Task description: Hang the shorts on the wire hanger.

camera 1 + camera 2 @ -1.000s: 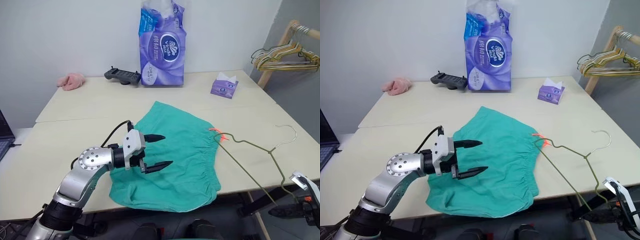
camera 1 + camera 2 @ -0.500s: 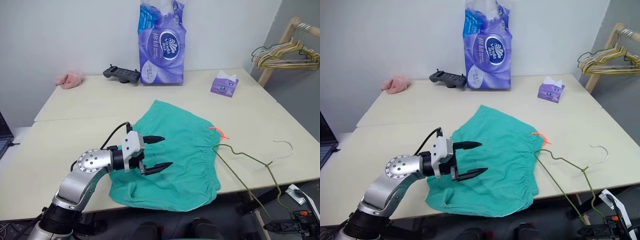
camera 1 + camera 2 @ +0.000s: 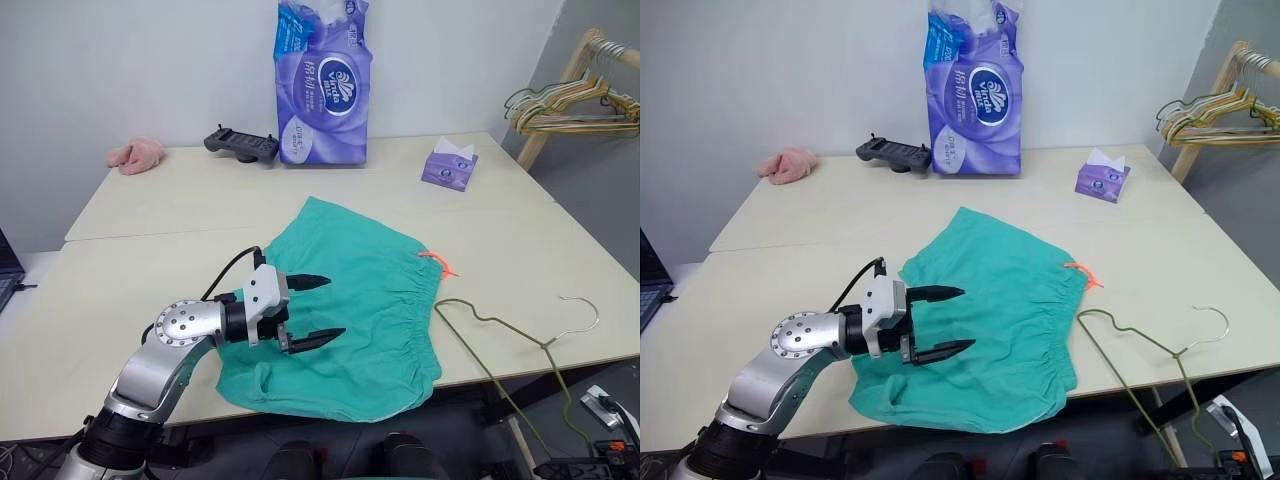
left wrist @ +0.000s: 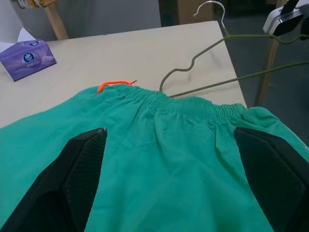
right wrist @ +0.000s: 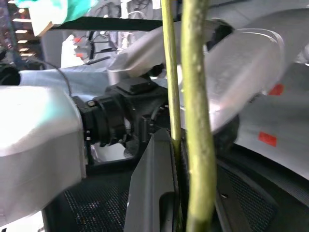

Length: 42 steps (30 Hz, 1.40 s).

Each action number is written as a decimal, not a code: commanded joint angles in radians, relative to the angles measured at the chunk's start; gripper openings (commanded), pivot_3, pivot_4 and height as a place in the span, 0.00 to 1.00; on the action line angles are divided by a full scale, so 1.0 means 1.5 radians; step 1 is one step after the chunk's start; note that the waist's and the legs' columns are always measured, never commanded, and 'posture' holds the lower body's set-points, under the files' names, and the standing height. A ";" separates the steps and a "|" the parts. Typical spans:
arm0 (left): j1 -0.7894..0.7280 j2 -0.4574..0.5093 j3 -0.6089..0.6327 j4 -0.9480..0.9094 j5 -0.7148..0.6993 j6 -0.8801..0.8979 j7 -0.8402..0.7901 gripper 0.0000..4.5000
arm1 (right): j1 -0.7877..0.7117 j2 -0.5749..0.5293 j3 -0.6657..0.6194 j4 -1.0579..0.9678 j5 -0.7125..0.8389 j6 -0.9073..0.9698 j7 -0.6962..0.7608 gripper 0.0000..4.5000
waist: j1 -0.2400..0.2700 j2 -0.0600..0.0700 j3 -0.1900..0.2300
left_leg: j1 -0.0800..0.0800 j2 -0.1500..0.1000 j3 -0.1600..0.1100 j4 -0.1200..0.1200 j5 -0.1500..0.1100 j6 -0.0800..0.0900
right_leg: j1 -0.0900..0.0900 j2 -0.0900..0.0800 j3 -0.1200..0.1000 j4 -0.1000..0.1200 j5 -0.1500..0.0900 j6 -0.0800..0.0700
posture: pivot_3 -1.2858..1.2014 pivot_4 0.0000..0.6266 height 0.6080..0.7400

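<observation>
My right gripper (image 5: 178, 203), clamped on the wire hanger (image 3: 500, 325), has dragged it toward five o'clock off the shorts (image 3: 350, 300); my left gripper (image 3: 310, 308) hovers open.

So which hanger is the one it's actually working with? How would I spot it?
Start at the table and find the green shorts spread near its front edge. Just beside their gathered waistband is the wire hanger, its hook held up above the table and its lower part sticking out past the edge. It is a single dull olive wire, unlike the bunched hangers on the wooden rack.
</observation>
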 commanded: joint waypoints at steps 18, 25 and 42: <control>-0.012 -0.002 0.019 -0.004 0.026 -0.030 -0.002 0.99 | -0.203 0.093 0.131 0.030 0.043 0.072 -0.119 0.00 | 0.007 -0.001 0.000 | 0.000 0.000 -0.001 0.000 0.000 0.000 | -0.001 0.000 -0.001 -0.001 0.002 0.003 | 0.57 0.08 1.00; -0.015 -0.005 0.014 -0.006 0.033 -0.033 -0.002 0.99 | -0.371 0.186 0.092 0.116 0.074 0.181 -0.210 0.00 | 0.007 -0.001 0.000 | 0.000 0.000 -0.001 0.000 0.000 0.000 | -0.001 0.000 -0.001 -0.001 0.002 0.004 | 0.57 0.08 1.00; -0.029 -0.017 0.014 -0.001 0.045 -0.036 -0.001 0.99 | -0.462 0.219 0.082 0.167 0.091 0.278 -0.272 0.00 | 0.019 0.000 0.000 | -0.002 0.000 -0.001 0.000 0.000 0.000 | -0.003 -0.001 -0.001 -0.001 0.003 0.004 | 0.58 0.07 1.00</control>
